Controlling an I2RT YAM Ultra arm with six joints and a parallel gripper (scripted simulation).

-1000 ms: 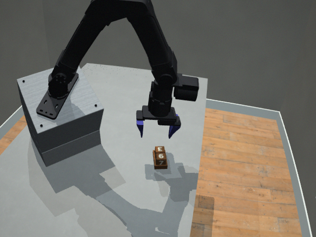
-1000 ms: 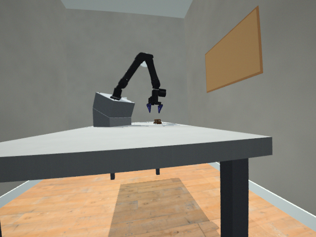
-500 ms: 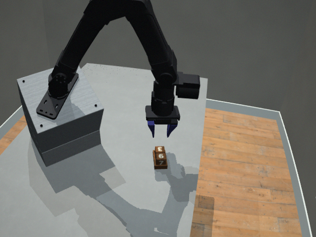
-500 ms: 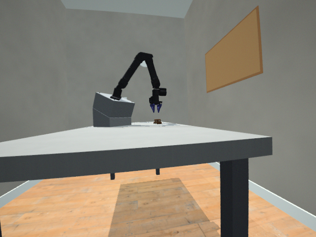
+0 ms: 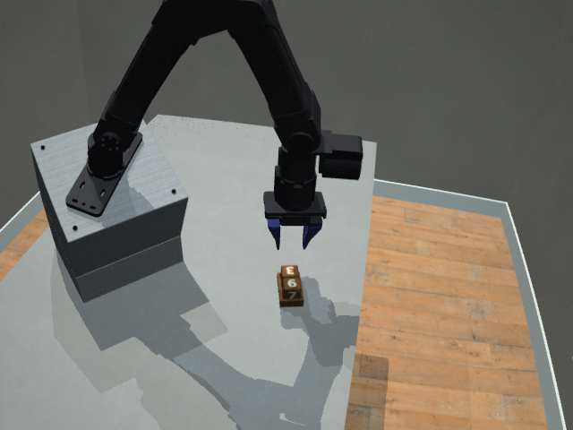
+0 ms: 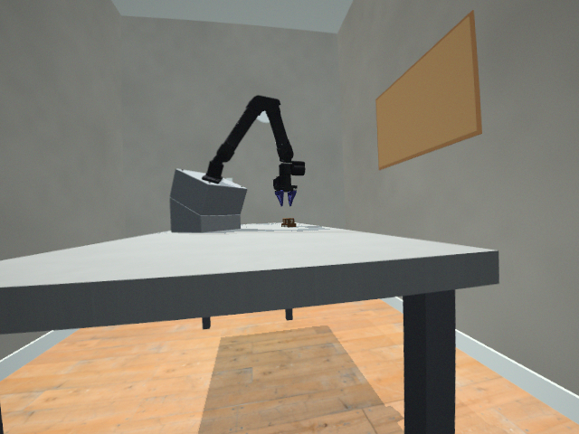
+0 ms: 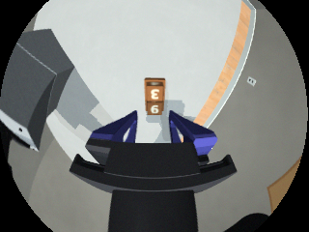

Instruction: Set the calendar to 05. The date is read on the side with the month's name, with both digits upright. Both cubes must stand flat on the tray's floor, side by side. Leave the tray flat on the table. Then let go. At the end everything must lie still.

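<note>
Where the gripper (image 5: 291, 248) (image 6: 285, 205) (image 7: 153, 114) hangs: above the tray, partly open, nothing between its fingers
Tray (image 5: 291, 303) (image 6: 289, 226) (image 7: 154, 79): on the table (image 5: 240, 208) (image 6: 261, 254) (image 7: 106, 43)
Cubes (image 5: 290, 270) (image 7: 154, 93): at the tray; top view shows inverted 3, 9-shaped digit and 7
Base block (image 5: 129, 240) (image 6: 219, 201) (image 7: 36, 63): apart from the tray

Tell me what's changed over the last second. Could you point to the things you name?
The fingers of the gripper (image 5: 290, 248) (image 6: 285, 205) (image 7: 154, 113) have drawn closer together above the cubes (image 5: 291, 279) (image 6: 289, 220) (image 7: 154, 93). Nothing was grasped or released. Cubes and tray (image 5: 291, 303) (image 6: 283, 225) (image 7: 154, 79) show no visible shift.
</note>
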